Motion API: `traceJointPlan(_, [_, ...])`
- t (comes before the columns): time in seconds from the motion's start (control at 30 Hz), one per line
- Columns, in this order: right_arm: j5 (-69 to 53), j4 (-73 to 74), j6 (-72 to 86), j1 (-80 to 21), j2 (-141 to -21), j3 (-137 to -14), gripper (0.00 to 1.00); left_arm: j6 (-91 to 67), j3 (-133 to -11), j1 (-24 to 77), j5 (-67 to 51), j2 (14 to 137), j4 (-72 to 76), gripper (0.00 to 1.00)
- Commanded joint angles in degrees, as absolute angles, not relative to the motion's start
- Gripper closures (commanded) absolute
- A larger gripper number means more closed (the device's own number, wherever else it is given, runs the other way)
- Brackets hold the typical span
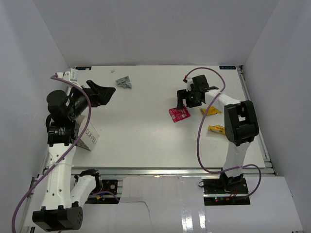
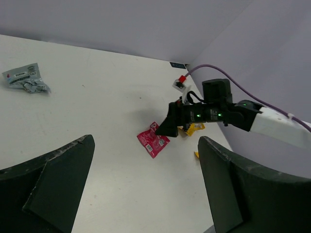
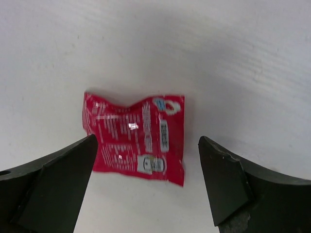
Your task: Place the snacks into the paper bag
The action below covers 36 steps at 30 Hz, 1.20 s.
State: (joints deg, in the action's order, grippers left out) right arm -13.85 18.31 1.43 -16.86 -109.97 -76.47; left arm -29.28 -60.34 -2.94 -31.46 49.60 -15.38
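Sitting back beside the left arm, the paper bag (image 1: 90, 136) is behind the left gripper (image 1: 104, 94), whose jaws gape empty; a grey packet (image 1: 124, 82) lies just ahead of them. The right gripper (image 3: 146, 145) hovers spread wide above a red packet (image 1: 179, 114), so this looks like the pick-up step: lower, then close squarely. Two yellow packets (image 1: 214, 120) lie beside its arm. The table (image 1: 146, 141) is matte white, and plain white walls (image 1: 155, 29) enclose it.
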Motion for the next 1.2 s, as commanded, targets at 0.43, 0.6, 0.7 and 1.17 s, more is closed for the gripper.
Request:
traceJointPlan(0.43, [-0.52,22.76,0.70,-21.09,-118.83,-83.06,0.12,-45.61,-63.90,-3.16,-39.10,51.68,-9.23,0.02])
traceJointPlan(0.6, [-3.69,23.47,0.61,-21.09,-117.25,-80.51,0.17,-47.20,-61.35,-3.08,-40.34,50.98,-9.14,0.02])
traceJointPlan(0.7, [-7.55,23.20,0.96,-20.22,-115.23,-80.33,0.09,-47.63,-59.16,-3.08,-40.52,49.66,-9.14,0.02])
traceJointPlan(1.17, [-18.03,30.32,-11.68,-18.63,-117.24,-83.50,0.10,-49.04,-55.11,-3.08,-43.24,47.73,-9.14,0.02])
